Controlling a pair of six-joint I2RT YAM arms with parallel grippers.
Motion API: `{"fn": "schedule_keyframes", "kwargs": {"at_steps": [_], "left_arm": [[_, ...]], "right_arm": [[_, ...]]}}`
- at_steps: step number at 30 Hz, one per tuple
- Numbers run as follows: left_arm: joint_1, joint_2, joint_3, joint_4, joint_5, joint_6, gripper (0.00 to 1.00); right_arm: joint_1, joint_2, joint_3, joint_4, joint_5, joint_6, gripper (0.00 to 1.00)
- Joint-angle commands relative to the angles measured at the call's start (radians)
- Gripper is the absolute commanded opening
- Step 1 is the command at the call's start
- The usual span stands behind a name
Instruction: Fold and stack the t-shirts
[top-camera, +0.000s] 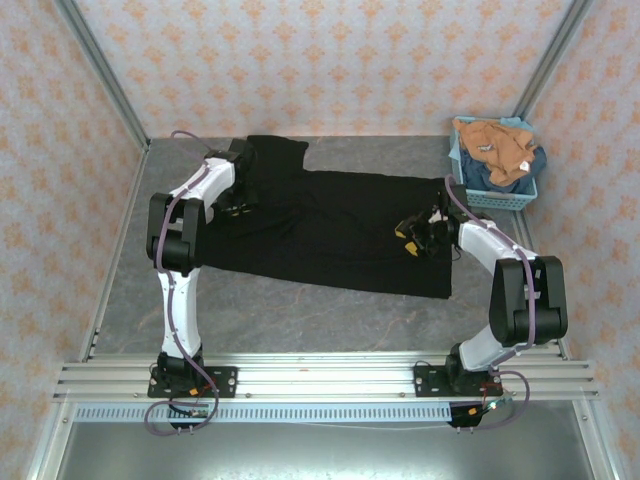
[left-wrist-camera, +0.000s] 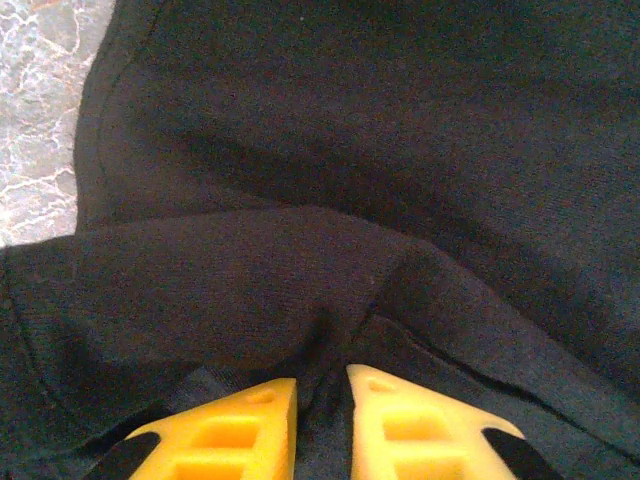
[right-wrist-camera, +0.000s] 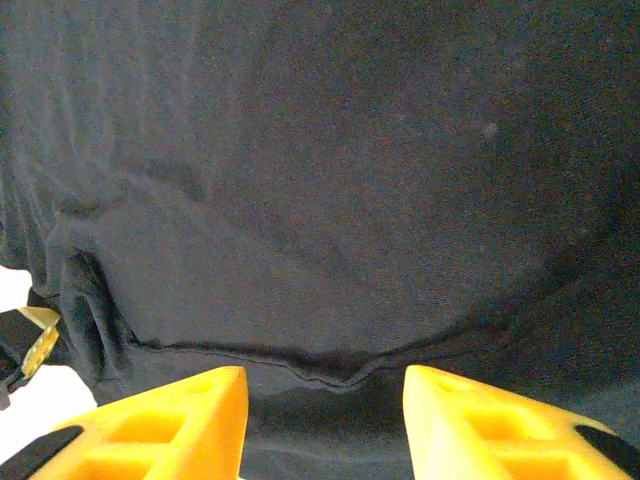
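A large black t-shirt (top-camera: 330, 230) lies spread flat across the middle of the table, plain side up. My left gripper (top-camera: 240, 205) is at its far left part by the sleeve. In the left wrist view the left gripper (left-wrist-camera: 322, 400) has its yellow fingers (left-wrist-camera: 230, 430) nearly together, with a fold of the black cloth (left-wrist-camera: 330, 250) between them. My right gripper (top-camera: 410, 235) is over the shirt's right end. In the right wrist view the right gripper (right-wrist-camera: 325, 385) is open, straddling a hem (right-wrist-camera: 330, 375) of the shirt. An orange-tan t-shirt (top-camera: 495, 145) and a dark blue one (top-camera: 490, 178) are in the basket.
A light blue mesh basket (top-camera: 497, 200) stands at the back right corner. Grey marbled table (top-camera: 130, 300) shows bare to the left of and in front of the black shirt. Patterned walls close in three sides.
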Motion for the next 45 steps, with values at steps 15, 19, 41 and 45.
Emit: {"fn": "schedule_keyframes", "kwargs": {"at_steps": [15, 19, 41, 45], "left_arm": [[-0.022, -0.105, -0.027, -0.044, -0.061, -0.028, 0.0], [-0.024, -0.119, 0.002, -0.11, -0.084, -0.058, 0.0], [-0.047, -0.016, 0.15, -0.232, -0.037, -0.062, 0.08], [-0.049, -0.029, 0.119, -0.209, -0.028, -0.06, 0.24]], "right_arm": [[0.006, -0.042, -0.029, -0.014, 0.01, -0.014, 0.45], [0.006, -0.035, -0.026, -0.004, 0.007, -0.009, 0.45], [0.006, -0.023, -0.018, 0.002, 0.007, -0.007, 0.45], [0.006, -0.02, -0.016, -0.002, 0.008, -0.009, 0.45]]}}
